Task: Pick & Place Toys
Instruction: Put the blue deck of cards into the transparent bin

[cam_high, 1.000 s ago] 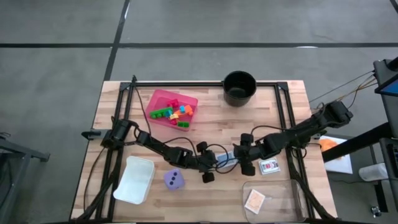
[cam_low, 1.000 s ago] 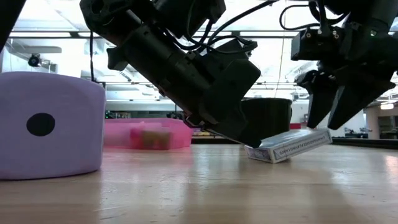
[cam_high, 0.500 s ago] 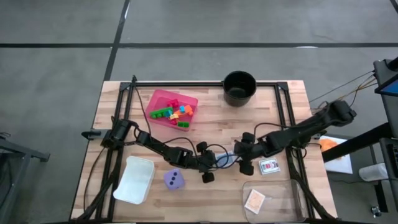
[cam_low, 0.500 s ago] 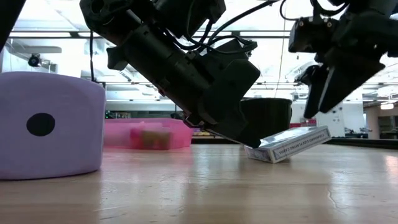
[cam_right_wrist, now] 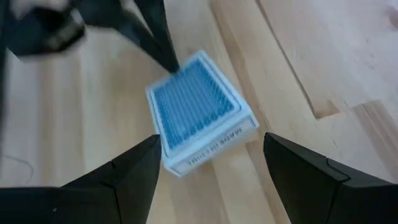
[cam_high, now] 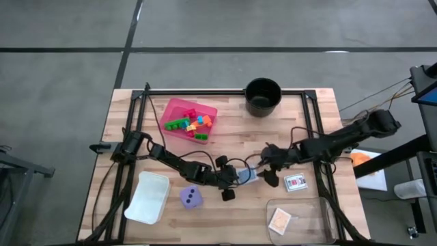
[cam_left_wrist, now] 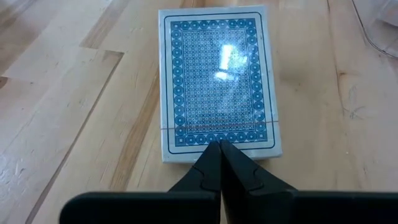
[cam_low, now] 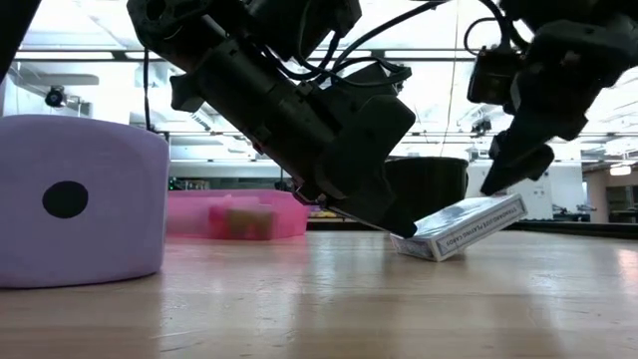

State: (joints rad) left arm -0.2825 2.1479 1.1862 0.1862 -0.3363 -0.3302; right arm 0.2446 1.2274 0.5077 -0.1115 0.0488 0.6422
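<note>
Worktop (cam_high: 232,147): pale wood planking with a visible grain is being shown, framed by black rails.
Tray (cam_high: 175,110): a pink square is being displayed, filled with bricks (cam_high: 190,124) in green, red, orange, teal and yellow.
Pot (cam_high: 263,96): black throughout.
Die (cam_high: 191,198): purple is being shown, marked with dark dots.
Blue card pack (cam_left_wrist: 217,78): a white border is being shown around a dense blue lattice pattern, ringed by small blue circles.
White-red card (cam_high: 295,182): white with red markings.
Orange card (cam_high: 279,220): orange is being seen inside a clear container (cam_high: 321,203).
White container (cam_high: 147,197): plain white.
Left end effector (cam_left_wrist: 219,152) and right end effector (cam_right_wrist: 208,180): black.
</note>
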